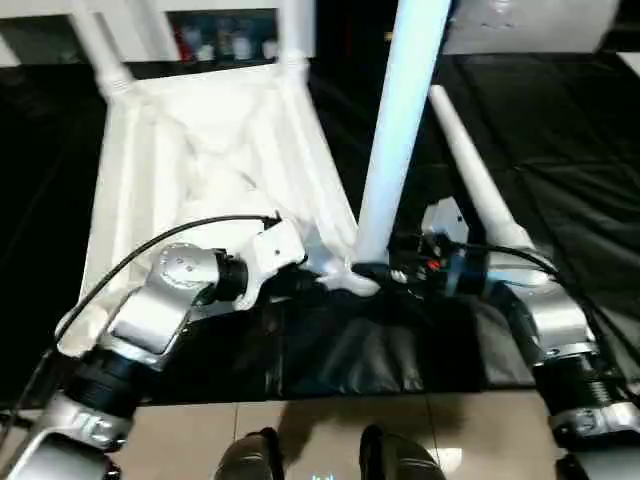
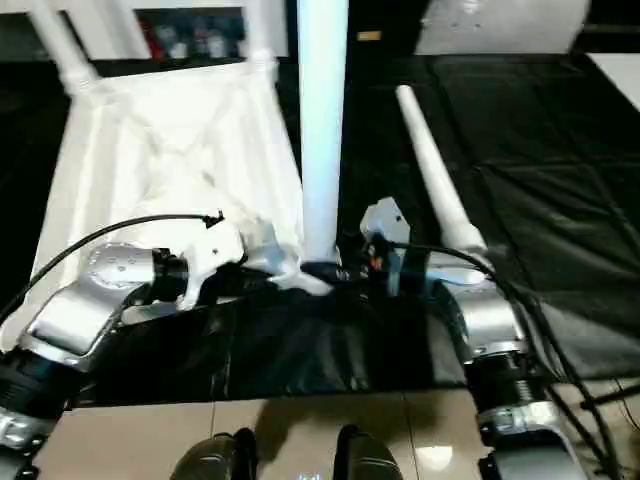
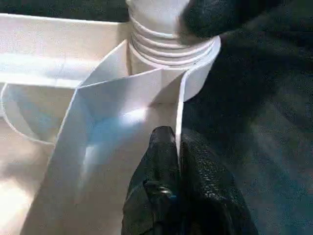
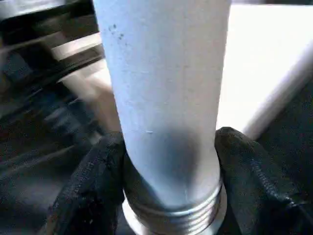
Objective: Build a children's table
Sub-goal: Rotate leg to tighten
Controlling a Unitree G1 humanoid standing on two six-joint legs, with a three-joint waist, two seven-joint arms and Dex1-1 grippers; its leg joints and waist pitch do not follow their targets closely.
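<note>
Fingers [image 4: 93, 181] of the right gripper [image 1: 385, 272] clasp the upright leg [image 1: 400, 140] at centre frame, the left gripper [image 3: 177, 161] pinching the tabletop [image 1: 200, 150] rim; a slight tilt could cross-thread the leg in its corner socket [image 3: 168, 63].

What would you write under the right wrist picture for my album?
The robot's right hand hugs a white table leg just above its screw threads.

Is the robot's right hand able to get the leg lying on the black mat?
Probably not right now: the right hand is shut around the upright leg. The loose leg lies just beside that arm, nothing blocking it.
</note>
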